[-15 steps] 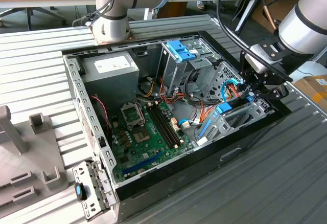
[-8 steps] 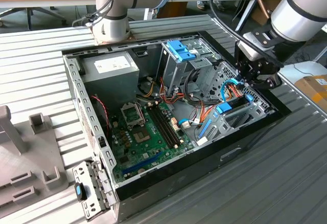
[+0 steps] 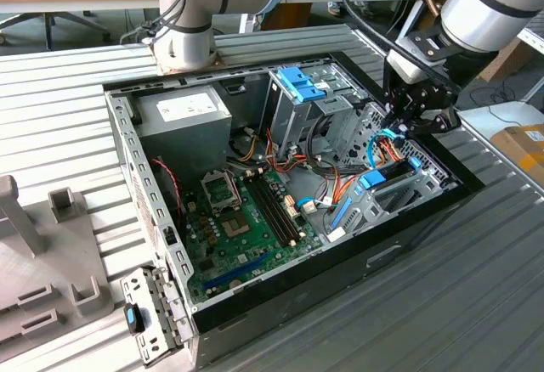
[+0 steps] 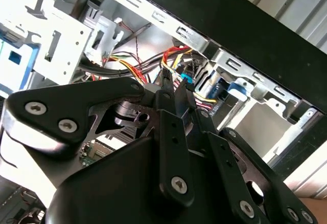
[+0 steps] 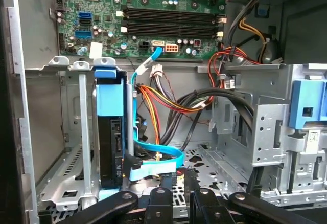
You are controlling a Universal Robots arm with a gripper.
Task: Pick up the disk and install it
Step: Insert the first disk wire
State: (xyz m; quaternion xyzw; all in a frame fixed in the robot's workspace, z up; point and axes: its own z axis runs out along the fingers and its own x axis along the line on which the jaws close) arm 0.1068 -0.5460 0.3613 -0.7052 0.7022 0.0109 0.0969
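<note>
A ribbed grey metal bench [image 3: 76, 92] carries an open desktop computer case [image 3: 408, 245], with wooden tables behind. Nearest in the first wrist view, the gripper [image 5: 176, 196] hangs well above the case floor, its jaws drawn close together on nothing visible. Just beside it the disk [image 5: 111, 132] stands on edge in the grey drive bay [image 5: 76, 147], blue rail uppermost. Seating it fully likely calls for a straight push along the bay. Blue and orange cables [image 5: 153, 157] crowd that approach. Farther off lies the green motherboard [image 5: 153, 9].
</note>
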